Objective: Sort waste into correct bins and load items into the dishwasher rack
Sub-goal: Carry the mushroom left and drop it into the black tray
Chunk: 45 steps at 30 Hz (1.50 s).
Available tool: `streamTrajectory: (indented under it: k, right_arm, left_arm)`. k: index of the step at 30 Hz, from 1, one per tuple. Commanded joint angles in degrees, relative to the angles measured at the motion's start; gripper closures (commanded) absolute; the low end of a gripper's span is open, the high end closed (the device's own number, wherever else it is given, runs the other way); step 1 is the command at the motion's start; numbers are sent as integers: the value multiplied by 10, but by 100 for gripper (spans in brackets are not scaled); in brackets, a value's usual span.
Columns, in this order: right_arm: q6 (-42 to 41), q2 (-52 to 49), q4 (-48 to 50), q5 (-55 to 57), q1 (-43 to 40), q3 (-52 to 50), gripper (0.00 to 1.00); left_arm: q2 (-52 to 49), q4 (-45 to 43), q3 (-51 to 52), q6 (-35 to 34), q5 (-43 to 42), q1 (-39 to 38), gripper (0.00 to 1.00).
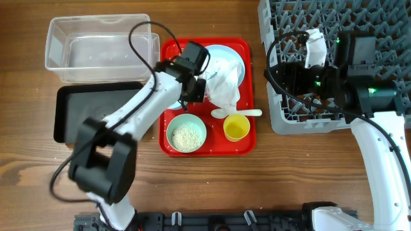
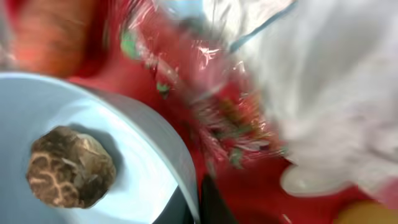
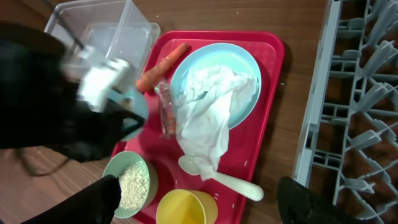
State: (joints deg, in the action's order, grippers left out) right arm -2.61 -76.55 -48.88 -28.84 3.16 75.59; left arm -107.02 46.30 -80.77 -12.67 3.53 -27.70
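Hovering low over the left side of the flat red serving tray (image 1: 250, 96), the left gripper (image 1: 194, 90) sits by the rim of the round light-blue bowl (image 2: 146, 158). Only one dark finger (image 2: 211, 202) shows in its wrist view, but the jaws are pressed together. A small brown nut-like lump (image 2: 69, 167) lies in that bowl. The red crinkled wrapper (image 2: 214, 109) lies just past the rim, against the crumpled white napkin (image 1: 225, 82) that drapes over the near edge of the round light-blue plate (image 1: 239, 59). The small orange carrot (image 3: 160, 65) lies along the plate's far-left edge.

The pale-green bowl (image 1: 187, 133) of loose white rice grains (image 1: 186, 136), the small yellow cup (image 1: 236, 127) and the white plastic spoon (image 1: 241, 113) crowd the tray's front. The clear plastic rectangular tub (image 1: 96, 42) and the black rectangular tray (image 1: 64, 112) flank its left edge closely.

The right gripper (image 3: 198, 183) hangs spread wide and empty at the left edge of the grey square-grid dishwasher rack (image 1: 359, 19). A narrow strip of bare wooden table (image 1: 257, 186) separates rack and tray.
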Motion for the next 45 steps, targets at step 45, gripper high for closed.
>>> streamTrajectory:
  k: [45]
  right_arm:
    - [-4, -5, -13, 23, -1, 9, 16]
  left_arm:
    - [-33, 135, 142, 220, -939, 666, 96]
